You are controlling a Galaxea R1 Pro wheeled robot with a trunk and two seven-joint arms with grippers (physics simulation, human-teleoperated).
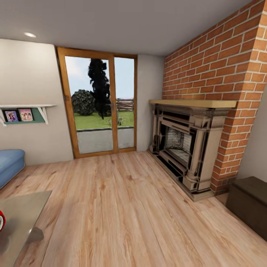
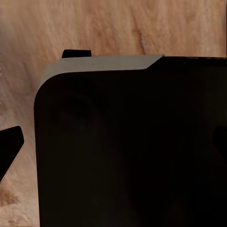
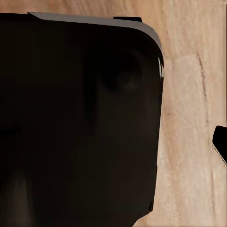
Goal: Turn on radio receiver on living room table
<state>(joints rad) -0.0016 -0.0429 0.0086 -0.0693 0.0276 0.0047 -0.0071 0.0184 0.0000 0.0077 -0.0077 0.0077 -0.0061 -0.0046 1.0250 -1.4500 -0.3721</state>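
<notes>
Head view: living room, light wood plank floor (image 1: 126, 207) across most of the frame. Radio receiver (image 1: 1, 220) is just a red-and-white sliver cut by the left edge, lower left, sitting on the grey glossy surface (image 1: 22, 211) in the bottom-left corner. Blue sofa (image 1: 10, 163) end at mid left, beyond the surface.

Containers: dark brown chest (image 1: 249, 202) at lower right, lid closed, contents not visible. White wall shelf (image 1: 26, 108) at upper left with a green panel under it carrying two small framed pictures (image 1: 18, 115); too small to read, no legible writing anywhere.

Wood-framed glass door (image 1: 99, 104) at centre back, lawn and a dark tree outside. Brick chimney wall (image 1: 222, 74) at right with fireplace (image 1: 187, 144) and wooden mantel.

Left wrist view: large dark rounded body (image 2: 127, 146) blocks most of it, plank floor behind; black tips at the edges, left claw opening cannot tell.

Right wrist view: same story, dark body (image 3: 80, 123) over floor, black tip at right edge; right claw state cannot tell. Arm pose not readable.
</notes>
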